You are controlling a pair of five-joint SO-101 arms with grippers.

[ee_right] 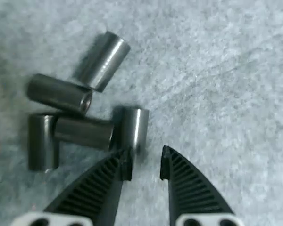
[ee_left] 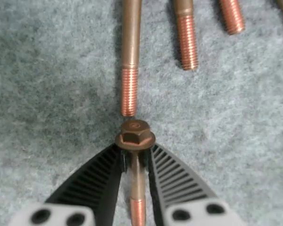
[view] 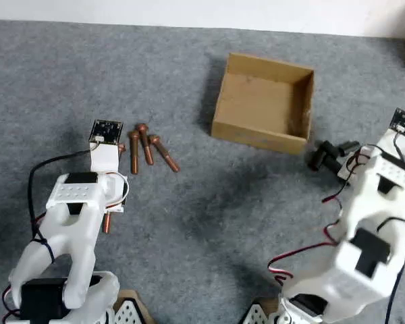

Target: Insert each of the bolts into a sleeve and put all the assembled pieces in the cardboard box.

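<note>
Left wrist view: the left gripper (ee_left: 135,155) is clamped tight on one copper bolt (ee_left: 135,136). The bolt's six-sided head pokes out just past the fingertips. Another bolt (ee_left: 130,56) lies on the grey mat (view: 209,223) right in front, with its tip just short of that head. From up high, the loose bolts (view: 147,147) lie in a bunch well off to the left of the cardboard box (view: 256,137). Dark sleeves (view: 327,156) lie in a little pile just by the box's near right corner. The right gripper (ee_right: 145,162) is down by that pile with its fingers apart. One fingertip is right beside a sleeve (ee_right: 134,125).
</note>
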